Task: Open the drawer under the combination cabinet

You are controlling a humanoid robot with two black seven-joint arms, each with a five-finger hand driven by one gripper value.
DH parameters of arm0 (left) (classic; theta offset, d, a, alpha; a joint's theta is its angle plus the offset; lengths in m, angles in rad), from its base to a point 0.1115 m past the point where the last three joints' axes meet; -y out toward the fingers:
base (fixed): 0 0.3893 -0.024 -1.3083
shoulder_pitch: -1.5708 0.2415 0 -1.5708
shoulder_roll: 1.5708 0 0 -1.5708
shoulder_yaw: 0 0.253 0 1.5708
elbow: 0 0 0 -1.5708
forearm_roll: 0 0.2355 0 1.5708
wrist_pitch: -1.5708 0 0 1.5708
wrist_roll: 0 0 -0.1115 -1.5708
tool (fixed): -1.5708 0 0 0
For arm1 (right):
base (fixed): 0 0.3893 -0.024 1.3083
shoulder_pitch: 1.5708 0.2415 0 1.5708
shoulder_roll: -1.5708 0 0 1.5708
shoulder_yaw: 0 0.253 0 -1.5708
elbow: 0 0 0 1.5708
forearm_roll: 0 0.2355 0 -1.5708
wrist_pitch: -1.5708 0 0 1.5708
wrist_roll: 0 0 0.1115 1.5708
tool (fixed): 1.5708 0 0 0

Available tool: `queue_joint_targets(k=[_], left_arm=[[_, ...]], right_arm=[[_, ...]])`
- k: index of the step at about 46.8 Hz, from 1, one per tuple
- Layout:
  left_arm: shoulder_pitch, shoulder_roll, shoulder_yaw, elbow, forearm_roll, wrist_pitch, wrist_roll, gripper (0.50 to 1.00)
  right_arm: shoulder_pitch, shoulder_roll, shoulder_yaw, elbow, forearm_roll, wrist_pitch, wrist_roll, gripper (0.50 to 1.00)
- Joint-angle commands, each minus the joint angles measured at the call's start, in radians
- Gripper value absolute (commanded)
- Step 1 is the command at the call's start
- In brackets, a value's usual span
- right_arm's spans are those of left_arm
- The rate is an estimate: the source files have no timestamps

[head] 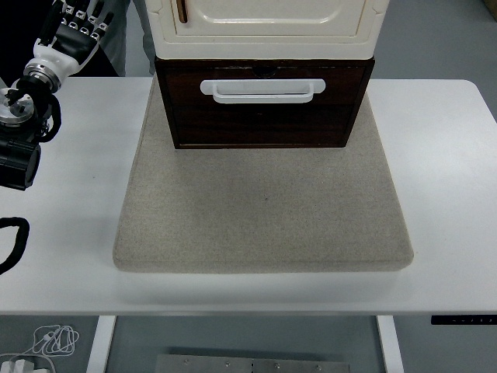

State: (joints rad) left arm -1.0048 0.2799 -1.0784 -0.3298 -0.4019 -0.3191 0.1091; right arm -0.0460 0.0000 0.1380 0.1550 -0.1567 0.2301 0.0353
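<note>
A cream cabinet (268, 27) stands at the table's far side on a dark brown drawer (262, 105) with a white bar handle (262, 90). The drawer front does not stick out beyond the cabinet body. My left hand (78, 23) is raised at the top left, fingers spread and empty, well left of the drawer and clear of the handle. My right arm is out of view.
A beige felt mat (260, 202) lies under the cabinet and covers the middle of the white table (443, 171). A black cable loop (12, 241) shows at the left edge. Dark clothing of a person shows behind my left hand.
</note>
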Motion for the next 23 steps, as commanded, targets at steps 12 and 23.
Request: queue_joint_targets(k=[12, 23], left_arm=[[-0.003, 0.012, -0.002, 0.006, -0.002, -0.002, 0.000, 1.000], [-0.012, 0.021, -0.017, 0.023, -0.012, 0.002, 0.000, 1.000]], right_arm=[[0.000, 0.000, 0.000, 0.000, 0.000, 0.000, 0.000, 0.926], [0.000, 0.000, 0.000, 0.000, 0.000, 0.000, -0.002, 0.926]])
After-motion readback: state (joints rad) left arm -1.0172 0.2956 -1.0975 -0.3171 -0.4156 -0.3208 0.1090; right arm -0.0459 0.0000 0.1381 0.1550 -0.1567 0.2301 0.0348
